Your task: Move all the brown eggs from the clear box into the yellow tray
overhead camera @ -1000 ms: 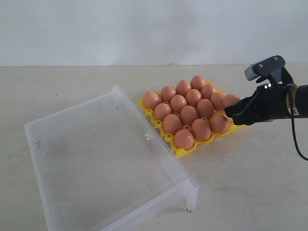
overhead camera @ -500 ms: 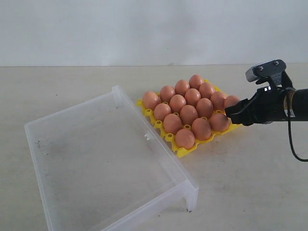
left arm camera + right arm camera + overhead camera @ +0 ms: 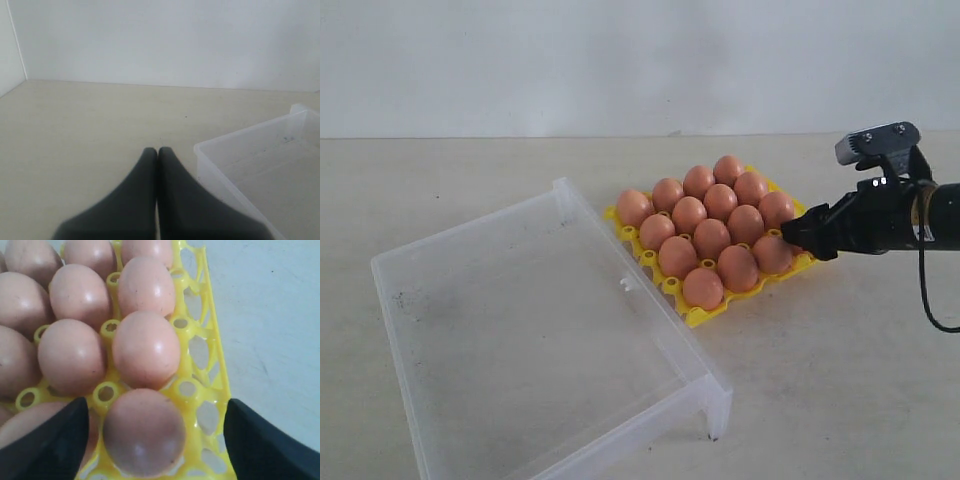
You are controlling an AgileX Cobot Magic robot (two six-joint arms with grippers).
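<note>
At centre right of the exterior view, the brown eggs (image 3: 711,238) sit in the cups of the yellow tray (image 3: 696,317). The tray lies just beside the long wall of the clear box (image 3: 470,300), which fills the lower left. The right gripper (image 3: 790,238) reaches in from the right edge to the tray's corner.

In the left wrist view, the left gripper (image 3: 157,151) has its fingers pressed together above the table (image 3: 75,125), near a corner of the clear box.

In the right wrist view, the right gripper's fingers (image 3: 50,440) stand spread on either side of one brown egg (image 3: 144,432) in an edge cup. Neither finger touches it.
</note>
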